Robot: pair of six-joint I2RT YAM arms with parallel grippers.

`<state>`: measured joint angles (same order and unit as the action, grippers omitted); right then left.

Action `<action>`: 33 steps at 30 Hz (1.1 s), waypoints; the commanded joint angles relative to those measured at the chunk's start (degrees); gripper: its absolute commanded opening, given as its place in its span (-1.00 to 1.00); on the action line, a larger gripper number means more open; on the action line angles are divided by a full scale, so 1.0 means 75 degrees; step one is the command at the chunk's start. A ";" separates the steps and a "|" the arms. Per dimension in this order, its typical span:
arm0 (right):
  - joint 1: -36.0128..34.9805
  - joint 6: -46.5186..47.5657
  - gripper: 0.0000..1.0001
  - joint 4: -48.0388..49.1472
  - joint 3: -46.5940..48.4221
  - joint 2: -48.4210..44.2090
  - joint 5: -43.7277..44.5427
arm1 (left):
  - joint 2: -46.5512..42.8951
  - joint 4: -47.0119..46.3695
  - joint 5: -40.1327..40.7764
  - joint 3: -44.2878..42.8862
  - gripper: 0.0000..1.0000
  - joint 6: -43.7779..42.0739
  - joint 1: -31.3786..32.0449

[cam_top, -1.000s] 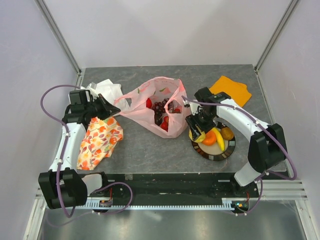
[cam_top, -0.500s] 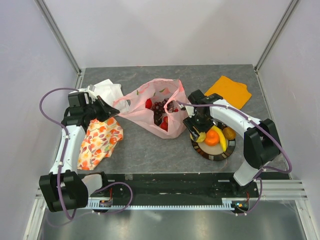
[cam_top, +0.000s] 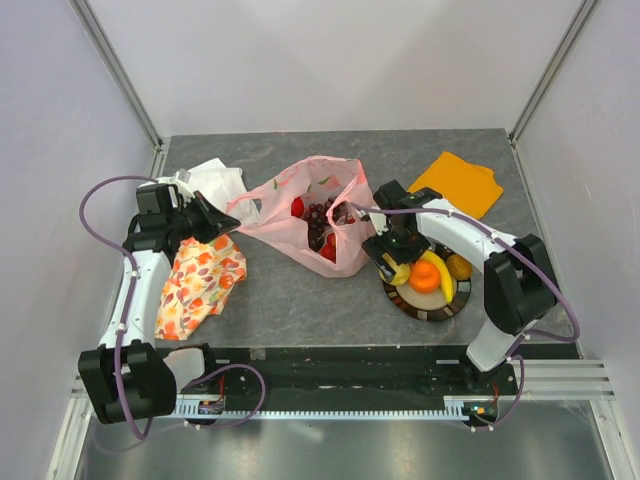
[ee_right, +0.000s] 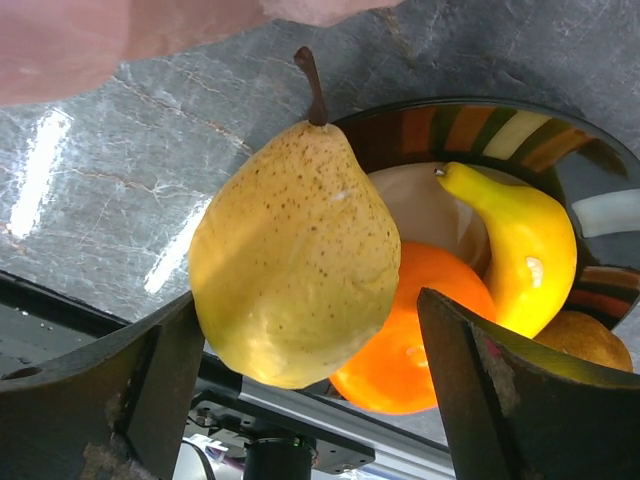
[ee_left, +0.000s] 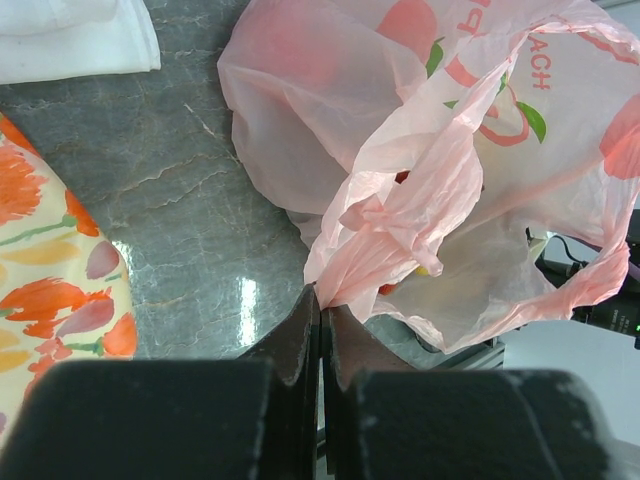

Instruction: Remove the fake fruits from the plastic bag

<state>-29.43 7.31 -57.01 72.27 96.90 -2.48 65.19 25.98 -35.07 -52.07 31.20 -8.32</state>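
The left pincer (ee_left: 320, 312) is clamped shut on a twisted fold of the plastic bag (ee_left: 470, 190), whose pink, crinkled body billows out just ahead of its fingertips across the grey counter (ee_left: 190, 200). Seen from above, the bag lies between the two pincers with its mouth open, a dark grape bunch (cam_top: 318, 213) and red fruits (cam_top: 328, 252) inside it. Beside the left pincer, back towards its arm's base, lies a floral cloth (cam_top: 200, 280), and a folded white cloth (cam_top: 215, 178) sits just beyond on the far side. The right pincer (ee_right: 310, 305) has its fingers spread wide either side of a speckled yellow pear (ee_right: 295, 260). One finger sits right against the fruit, though actual contact is hard to judge, and the other stands clear of it. The pear is at the left rim of a striped plate (ee_right: 470, 125). Just past the pear on the plate are an orange (ee_right: 395, 365), a banana (ee_right: 525, 250) and, at the far edge, a brown fruit (ee_right: 585, 340). Well beyond the right pincer, towards the counter's far corner, an orange cloth (cam_top: 460, 183) lies flat.
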 commanded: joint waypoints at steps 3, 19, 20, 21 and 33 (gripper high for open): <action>-0.0037 0.0045 0.86 0.0148 0.0442 0.0146 0.0284 | -0.0055 -0.0323 -0.0176 0.0006 -0.97 0.0223 -0.0063; 0.0080 0.0349 0.85 0.0558 0.0746 0.0602 0.1233 | 0.0027 -0.0428 -0.0234 0.0005 -0.97 0.0305 -0.0051; 0.0103 0.0384 0.84 0.0628 0.0782 0.0649 0.1280 | 0.0015 -0.0440 -0.0246 0.0006 -0.97 0.0305 -0.0051; 0.0173 0.0419 0.85 0.0664 0.0817 0.0754 0.1292 | 0.0004 -0.0440 -0.0246 0.0006 -0.97 0.0305 -0.0063; 0.0408 0.1051 0.96 -0.0506 0.1976 0.0089 0.0730 | 0.0074 -0.0440 -0.0374 -0.0076 -0.97 0.0293 -0.0063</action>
<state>-27.22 12.19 -55.64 80.95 102.80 4.64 65.73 25.02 -36.16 -52.07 32.03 -8.40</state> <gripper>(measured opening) 0.980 0.023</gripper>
